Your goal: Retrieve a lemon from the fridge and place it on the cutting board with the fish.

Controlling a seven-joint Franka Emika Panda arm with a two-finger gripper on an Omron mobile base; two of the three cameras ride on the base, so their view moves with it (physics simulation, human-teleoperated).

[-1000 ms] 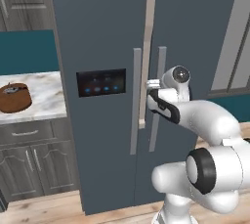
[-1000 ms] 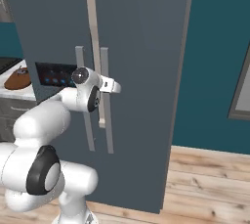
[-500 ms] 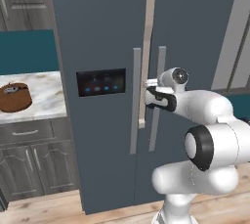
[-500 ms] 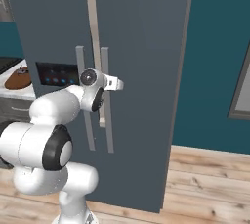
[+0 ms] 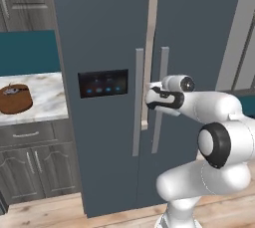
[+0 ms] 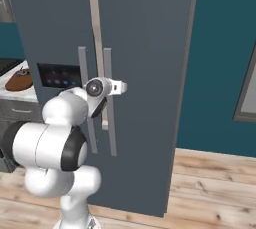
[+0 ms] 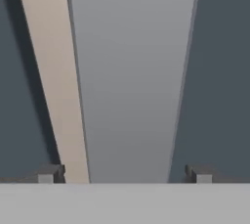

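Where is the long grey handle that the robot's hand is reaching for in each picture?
Left base view: the right door handle runs down the middle, just right of the pale door gap.
Right base view: it stands left of centre, beside the gripper.
Hand view: it is the wide grey strip up the middle, between the open fingertips.
Shared landmark: the pale door gap beside it.

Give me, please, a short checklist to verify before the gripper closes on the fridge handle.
1. Fridge doors shut, nothing taken out yet: ok.
2. Gripper open: ok.
3. Right door's handle lies between the fingertips, hand view: ok.
4. Fingers far enough past the handle to grip it: cannot tell.
5. Cutting board waits on the counter left of the fridge: ok.
6. Fish on the board: cannot tell, too small.
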